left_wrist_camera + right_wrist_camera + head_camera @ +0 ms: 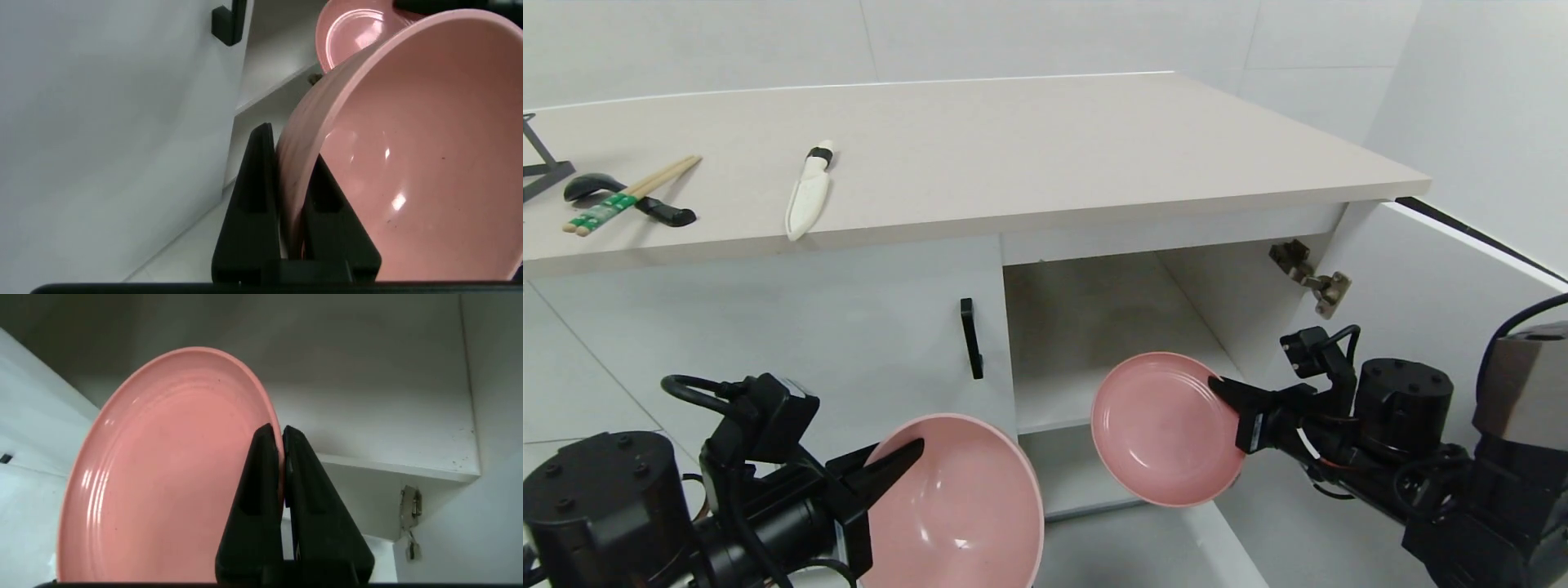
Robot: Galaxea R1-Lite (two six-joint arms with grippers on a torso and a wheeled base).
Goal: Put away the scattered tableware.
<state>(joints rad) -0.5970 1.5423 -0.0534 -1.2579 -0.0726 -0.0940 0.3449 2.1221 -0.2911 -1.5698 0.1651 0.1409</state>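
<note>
My left gripper point(894, 461) is shut on the rim of a pink bowl point(960, 506), held low in front of the closed left cabinet door point(768, 343); the bowl point(409, 155) is pinched between the black fingers point(255, 204). To the right, my right gripper point(1227, 390) is shut on the rim of a pink plate point(1164, 429), tilted on edge before the open cabinet point(1094, 327). The plate point(163, 474) hangs in front of the cabinet shelf point(384, 469). On the countertop point(1013, 139) lie chopsticks point(629, 194), a black spoon point(592, 189) and a white sheathed knife point(809, 192).
The cabinet's right door point(1437, 269) is swung open beside my right arm, its hinge point(1315, 278) exposed. A black handle point(970, 336) sticks out from the closed left door. A black stand point(539, 167) sits at the counter's far left. White tiled wall lies behind.
</note>
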